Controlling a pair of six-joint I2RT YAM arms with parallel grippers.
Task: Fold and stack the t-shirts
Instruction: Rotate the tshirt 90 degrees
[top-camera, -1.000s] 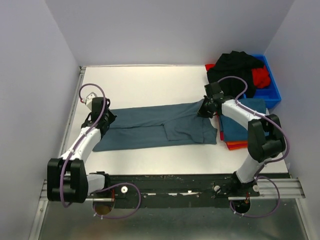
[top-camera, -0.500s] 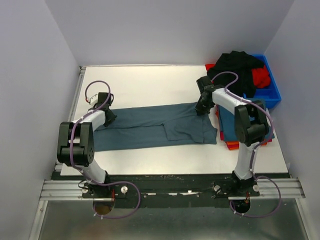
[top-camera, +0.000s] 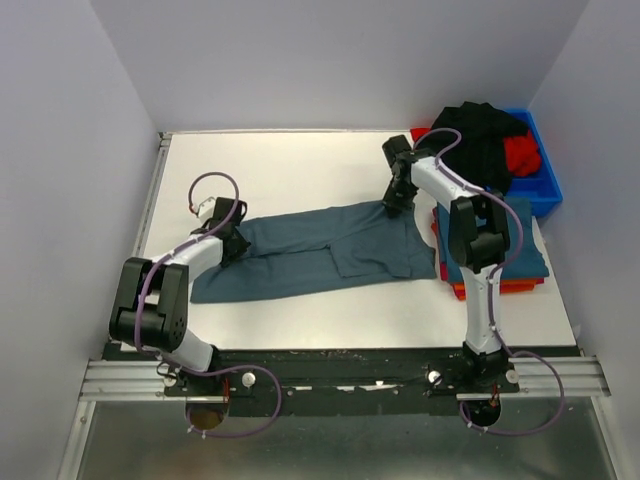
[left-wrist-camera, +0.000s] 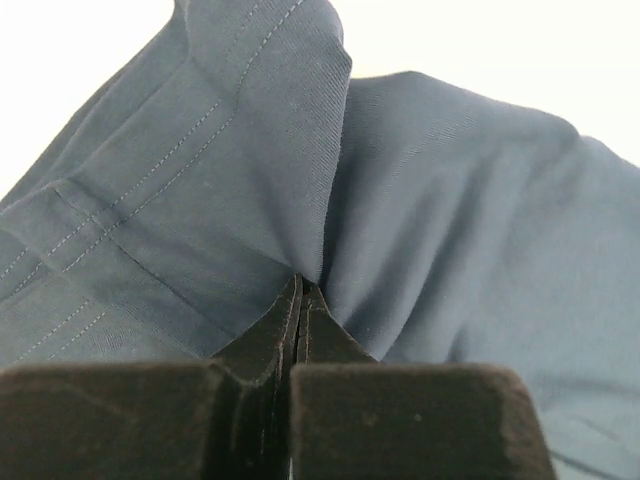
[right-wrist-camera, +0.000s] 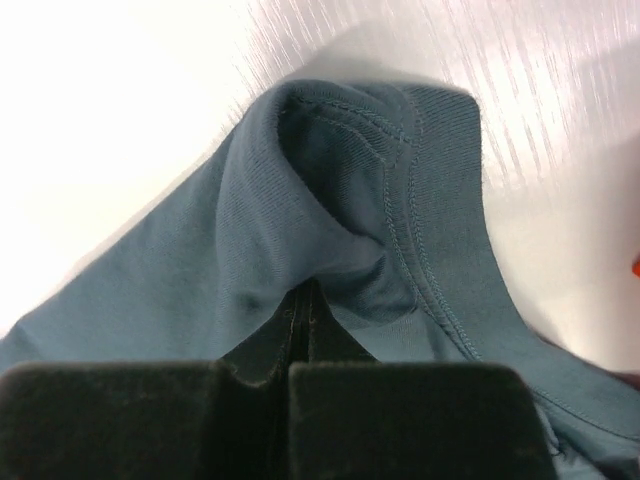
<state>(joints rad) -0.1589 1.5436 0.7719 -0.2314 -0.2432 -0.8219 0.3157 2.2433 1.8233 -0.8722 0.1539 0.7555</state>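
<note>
**Top external view: both my claws pinched shut on one slate-blue t-shirt (top-camera: 320, 252)**

Top external shows the shirt stretched across the middle of the table (top-camera: 290, 165), its long side running from the left edge toward the right edge. It is doubled over on itself, with a narrower panel on the left and a wider one on the right. The near part lies flat on the surface.

My left claw (top-camera: 232, 240) sits at the shirt's far-left corner, not far from the table's left edge. In the left wrist view its fingers (left-wrist-camera: 255, 350) are pressed together with a ridge of plain cloth caught between them, and the cloth rises in a fold just past the tips.

My right claw (top-camera: 396, 203) is at the shirt's far-right corner, toward the far right of the table. The right wrist view shows these fingers (right-wrist-camera: 335, 345) closed too, clamped on a bunched piece with a double-stitched hem that curls up over the tips.

The shirt's right end reaches a folded stack (top-camera: 528, 258) at the right edge, blue on top and orange beneath, which my right arm partly hides. In the far-right corner stands a blue bin (top-camera: 548, 190) heaped with a black garment (top-camera: 478, 132) and a red garment (top-camera: 521, 153).
</note>
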